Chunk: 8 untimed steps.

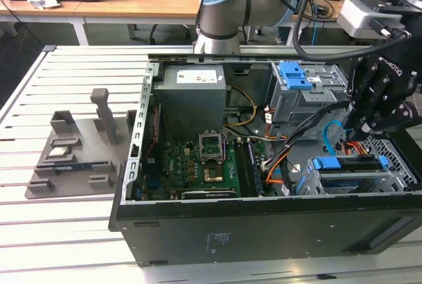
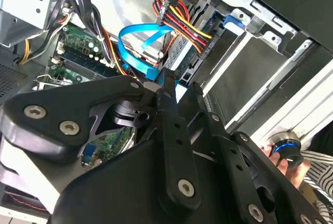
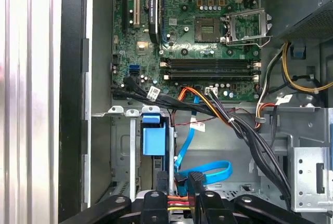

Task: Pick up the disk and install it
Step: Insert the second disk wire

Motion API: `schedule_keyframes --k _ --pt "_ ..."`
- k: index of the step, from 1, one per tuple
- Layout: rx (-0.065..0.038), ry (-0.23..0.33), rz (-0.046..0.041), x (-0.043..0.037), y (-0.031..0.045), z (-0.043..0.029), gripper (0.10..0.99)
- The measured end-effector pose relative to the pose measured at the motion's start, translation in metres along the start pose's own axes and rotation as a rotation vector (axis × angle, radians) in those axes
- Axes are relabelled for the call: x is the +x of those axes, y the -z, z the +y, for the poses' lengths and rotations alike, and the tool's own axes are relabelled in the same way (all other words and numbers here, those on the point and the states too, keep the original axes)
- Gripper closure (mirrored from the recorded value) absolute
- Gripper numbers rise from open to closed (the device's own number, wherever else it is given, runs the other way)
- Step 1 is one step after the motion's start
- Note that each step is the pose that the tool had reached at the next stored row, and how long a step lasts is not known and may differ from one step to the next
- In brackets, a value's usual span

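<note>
The computer case (image 1: 264,225) is lying open on the slatted table (image 1: 66,66), with the grey power supply (image 1: 193,93) sitting at the back and the motherboard (image 1: 198,165) below it. The upper drive cage (image 1: 310,96) is carrying a lone blue bracket (image 1: 295,75). The disk (image 1: 349,165) is sitting in the lower bay at the front corner on the exterior view's right, blue rails framing it, apparently already slotted in its cage. The gripper (image 1: 369,126) is hovering just above it; in the second wrist view its fingers (image 2: 171,130) are looking nearly together around the cable plugs, but whether they are clamping anything I cannot tell. Handling judgement: the drive is looking stiff, dense for its size, smooth metal on the faces and shock-sensitive, so the blue rails or long edges are the place to grip, not the label face. In the way: the blue ribbon cable (image 3: 208,172), the red-yellow power leads (image 2: 182,21) and the black harness (image 3: 250,135) are crowding the bay mouth. A person's hand (image 2: 283,159) is resting on a knob near the case edge.
</note>
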State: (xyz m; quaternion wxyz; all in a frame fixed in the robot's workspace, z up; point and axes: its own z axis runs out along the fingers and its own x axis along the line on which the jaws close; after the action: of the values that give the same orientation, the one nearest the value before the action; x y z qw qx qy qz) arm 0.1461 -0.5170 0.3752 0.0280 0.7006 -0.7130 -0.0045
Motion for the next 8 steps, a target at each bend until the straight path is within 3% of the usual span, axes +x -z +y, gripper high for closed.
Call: schedule_keyframes --k 3,6,8 --pt "0.000 0.000 -0.0002 0.0000 -0.0001 0.0000 0.800" --pt "0.000 0.000 -0.0002 0.0000 -0.0001 0.0000 0.980" --pt "0.000 0.000 -0.0002 0.0000 -0.0002 0.0000 0.980"
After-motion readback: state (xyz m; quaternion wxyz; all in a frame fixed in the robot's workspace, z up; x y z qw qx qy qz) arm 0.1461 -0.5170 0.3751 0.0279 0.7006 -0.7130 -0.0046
